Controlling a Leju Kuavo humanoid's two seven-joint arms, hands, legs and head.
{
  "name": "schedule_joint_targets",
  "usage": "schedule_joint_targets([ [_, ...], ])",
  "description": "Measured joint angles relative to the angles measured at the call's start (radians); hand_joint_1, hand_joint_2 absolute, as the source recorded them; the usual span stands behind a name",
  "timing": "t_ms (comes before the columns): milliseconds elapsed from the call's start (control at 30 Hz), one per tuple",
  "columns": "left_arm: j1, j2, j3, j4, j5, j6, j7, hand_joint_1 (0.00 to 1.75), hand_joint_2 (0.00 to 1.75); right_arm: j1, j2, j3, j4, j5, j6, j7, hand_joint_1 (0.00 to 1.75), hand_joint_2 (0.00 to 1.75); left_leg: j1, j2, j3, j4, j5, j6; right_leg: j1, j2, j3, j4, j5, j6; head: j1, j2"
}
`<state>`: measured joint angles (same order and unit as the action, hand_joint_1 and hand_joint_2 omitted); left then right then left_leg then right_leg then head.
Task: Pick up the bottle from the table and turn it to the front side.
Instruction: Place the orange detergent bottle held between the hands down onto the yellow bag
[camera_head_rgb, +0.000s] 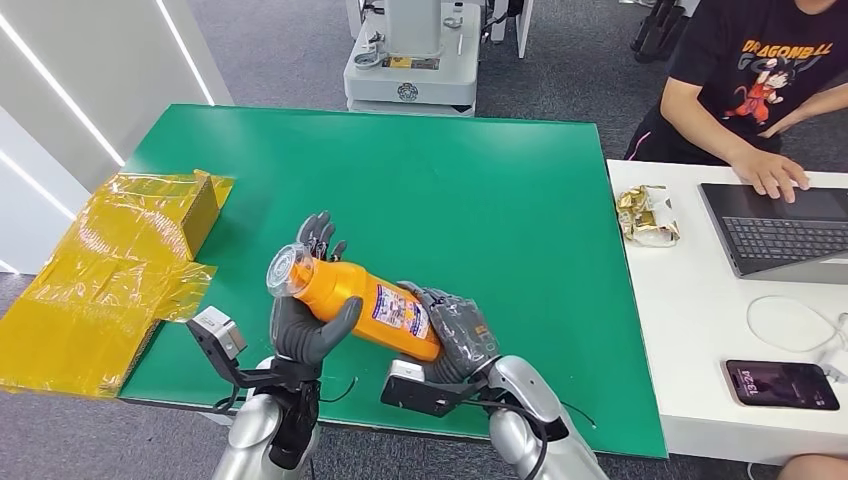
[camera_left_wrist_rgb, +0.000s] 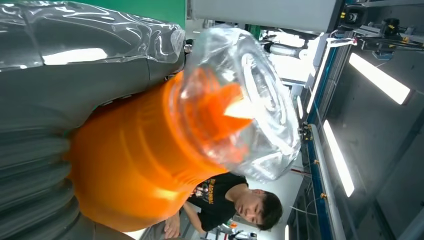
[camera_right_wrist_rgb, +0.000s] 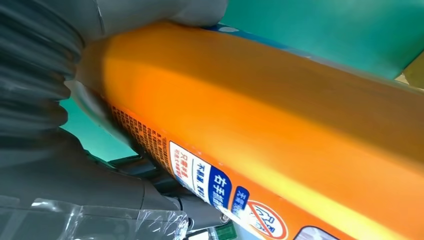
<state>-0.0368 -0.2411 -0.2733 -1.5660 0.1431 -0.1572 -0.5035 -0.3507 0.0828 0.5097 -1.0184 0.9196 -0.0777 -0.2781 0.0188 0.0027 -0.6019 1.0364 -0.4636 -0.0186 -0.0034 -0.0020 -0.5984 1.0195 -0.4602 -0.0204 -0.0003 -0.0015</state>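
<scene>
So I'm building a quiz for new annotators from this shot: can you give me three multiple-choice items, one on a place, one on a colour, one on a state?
1. Where does the yellow-wrapped box lie?
A. at the green table's left edge
B. on the white desk
C. under the laptop

2. What colour is the bottle's body?
A. blue
B. orange
C. white

3. How is the bottle held?
A. standing alone on the table
B. in the left hand only
C. by both hands, tilted, off the table

Answers:
1 A: the yellow-wrapped box overhangs the left edge of the green table.
2 B: the bottle is orange with a clear cap.
3 C: the left hand grips its cap end and the right hand its base.
</scene>
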Motion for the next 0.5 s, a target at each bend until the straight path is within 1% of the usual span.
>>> schedule_joint_targets([
  [200, -0.001, 0.000, 0.001, 0.003, 0.001, 0.000, -0.004, 0.00, 1.75, 0.006, 0.000, 0.002, 0.000, 0.003, 0.013, -0.021, 1.75, 1.75, 0.000, 0.000, 0.000, 0.000, 0.000, 0.000, 0.000, 0.000, 0.000, 0.000, 0.000, 0.000, 0.000, 0.000],
  [233, -0.002, 0.000, 0.001, 0.005, 0.001, 0.000, -0.006, 0.13, 1.75, 0.007, 0.000, 0.003, 0.000, 0.003, 0.009, -0.029, 1.75, 1.75, 0.000, 0.000, 0.000, 0.000, 0.000, 0.000, 0.000, 0.000, 0.000, 0.000, 0.000, 0.000, 0.000, 0.000],
  [267, -0.003, 0.000, 0.001, 0.007, 0.001, 0.000, -0.007, 0.51, 1.75, 0.007, 0.000, 0.003, 0.000, 0.003, 0.003, -0.038, 1.75, 1.75, 0.000, 0.000, 0.000, 0.000, 0.000, 0.000, 0.000, 0.000, 0.000, 0.000, 0.000, 0.000, 0.000, 0.000],
  [333, -0.005, 0.000, 0.001, 0.010, 0.001, -0.002, -0.009, 1.38, 1.75, 0.008, 0.000, 0.003, 0.000, 0.001, -0.009, -0.057, 1.75, 1.75, 0.000, 0.000, 0.000, 0.000, 0.000, 0.000, 0.000, 0.000, 0.000, 0.000, 0.000, 0.000, 0.000, 0.000],
  [367, -0.006, 0.000, 0.001, 0.011, 0.001, -0.002, -0.010, 1.69, 1.75, 0.008, 0.000, 0.002, 0.000, 0.000, -0.013, -0.065, 1.75, 1.75, 0.000, 0.000, 0.000, 0.000, 0.000, 0.000, 0.000, 0.000, 0.000, 0.000, 0.000, 0.000, 0.000, 0.000],
  [400, -0.008, 0.000, 0.001, 0.012, 0.001, -0.003, -0.010, 1.74, 1.75, 0.008, 0.000, 0.001, 0.000, -0.002, -0.015, -0.070, 1.75, 1.75, 0.000, 0.000, 0.000, 0.000, 0.000, 0.000, 0.000, 0.000, 0.000, 0.000, 0.000, 0.000, 0.000, 0.000],
  [500, -0.012, 0.000, 0.001, 0.014, 0.001, -0.004, -0.011, 1.75, 1.75, 0.007, 0.000, -0.001, 0.002, -0.006, -0.018, -0.075, 1.75, 1.75, 0.000, 0.000, 0.000, 0.000, 0.000, 0.000, 0.000, 0.000, 0.000, 0.000, 0.000, 0.000, 0.000, 0.000],
])
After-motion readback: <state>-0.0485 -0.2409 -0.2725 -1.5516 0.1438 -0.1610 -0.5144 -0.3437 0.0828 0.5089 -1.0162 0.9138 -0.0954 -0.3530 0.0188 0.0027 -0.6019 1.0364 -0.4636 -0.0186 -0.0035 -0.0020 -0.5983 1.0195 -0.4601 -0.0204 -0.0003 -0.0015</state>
